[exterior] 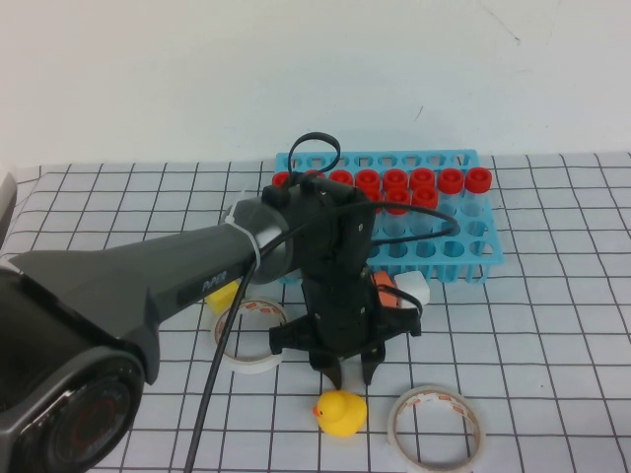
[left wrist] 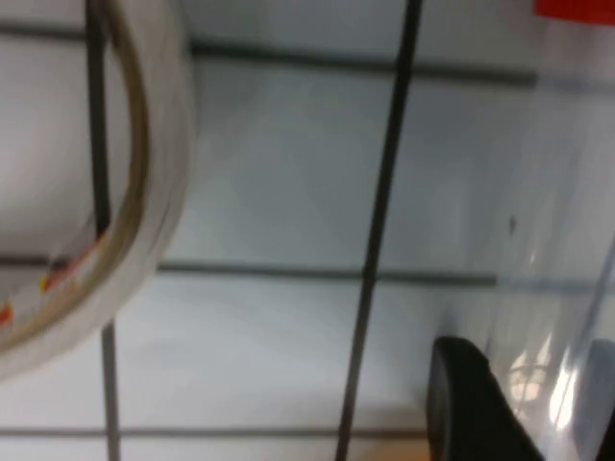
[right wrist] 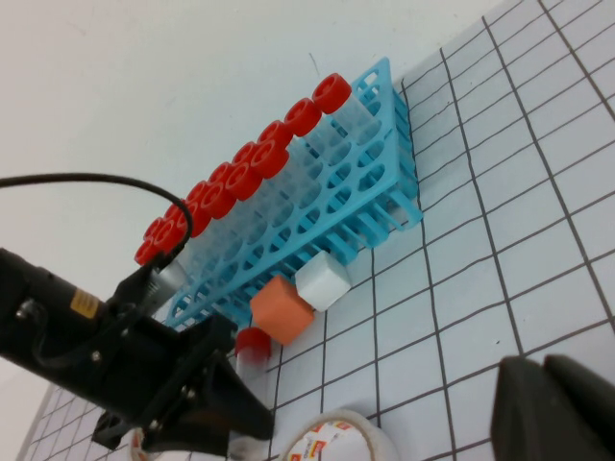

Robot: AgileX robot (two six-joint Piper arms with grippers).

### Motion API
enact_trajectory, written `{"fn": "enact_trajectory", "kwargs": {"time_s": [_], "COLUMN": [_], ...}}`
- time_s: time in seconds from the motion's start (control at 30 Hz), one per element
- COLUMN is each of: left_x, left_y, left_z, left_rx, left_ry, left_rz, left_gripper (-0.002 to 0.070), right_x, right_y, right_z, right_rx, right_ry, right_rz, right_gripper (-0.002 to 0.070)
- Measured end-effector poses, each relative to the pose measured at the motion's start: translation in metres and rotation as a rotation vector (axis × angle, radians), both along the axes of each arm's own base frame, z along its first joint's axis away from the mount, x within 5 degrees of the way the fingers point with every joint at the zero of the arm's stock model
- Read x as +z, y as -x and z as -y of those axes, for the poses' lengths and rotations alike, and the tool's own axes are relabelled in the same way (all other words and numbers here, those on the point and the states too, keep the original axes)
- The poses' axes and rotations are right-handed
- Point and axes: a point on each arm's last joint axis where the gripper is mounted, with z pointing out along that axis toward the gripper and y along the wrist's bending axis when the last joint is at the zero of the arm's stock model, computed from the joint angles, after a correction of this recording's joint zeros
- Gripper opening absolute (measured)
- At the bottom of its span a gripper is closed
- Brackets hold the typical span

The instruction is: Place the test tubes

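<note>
A clear test tube (left wrist: pixel 548 288) with a red cap (left wrist: pixel 575 8) lies on the gridded mat, between the fingers of my left gripper (left wrist: pixel 538 384). The jaws press against its two sides. Seen from above, the left gripper (exterior: pixel 353 372) points straight down in front of the blue rack (exterior: pixel 463 258), and the tube is hidden beneath it. The right wrist view shows the tube's red cap (right wrist: pixel 252 343) beside the left gripper's black fingers (right wrist: pixel 226 403). Several red-capped tubes (exterior: pixel 394 182) stand in the rack's back rows. My right gripper (right wrist: pixel 557 408) hovers over the mat, shut and empty.
An orange block (exterior: pixel 385 289) and a white block (exterior: pixel 414 289) sit just before the rack. A yellow duck (exterior: pixel 340 412) is right in front of the left gripper. Tape rolls lie at its left (exterior: pixel 246 340) and front right (exterior: pixel 437 426). The left arm's cable (exterior: pixel 212 394) hangs over the mat.
</note>
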Motion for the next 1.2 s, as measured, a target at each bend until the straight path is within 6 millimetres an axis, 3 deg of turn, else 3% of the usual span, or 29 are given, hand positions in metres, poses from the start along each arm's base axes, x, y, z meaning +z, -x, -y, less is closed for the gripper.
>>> {"fn": "enact_trajectory", "kwargs": {"time_s": [0.3, 0.53, 0.7, 0.9, 1.0, 1.2], "left_x": [0.012, 0.04, 0.068, 0.105, 0.107, 0.101], "left_y": [0.006, -0.001, 0.011, 0.054, 0.082, 0.134], "left_z": [0.001, 0.008, 0.012, 0.006, -0.006, -0.051], "left_rx": [-0.173, -0.445, -0.685, -0.866, -0.896, -0.857], "left_ry": [-0.013, 0.04, -0.018, -0.215, -0.249, -0.165], "left_rz": [-0.077, 0.032, 0.154, 0.29, 0.322, 0.464], "left_gripper": [0.0214, 0.0214, 0.0214, 0.0214, 0.0214, 0.0214], "right_x": [0.0, 0.0, 0.0, 0.0, 0.0, -0.001], "right_y": [0.0, 0.0, 0.0, 0.0, 0.0, 0.003], "right_z": [0.0, 0.0, 0.0, -0.001, -0.002, -0.01], "right_rx": [0.001, 0.001, 0.001, 0.004, 0.014, 0.103], "right_ry": [0.004, 0.004, 0.0, -0.012, -0.035, -0.073], "right_rz": [0.001, 0.001, 0.001, 0.003, -0.006, -0.036], "right_gripper": [-0.0001, -0.0001, -0.0001, -0.0001, -0.0001, -0.0001]}}
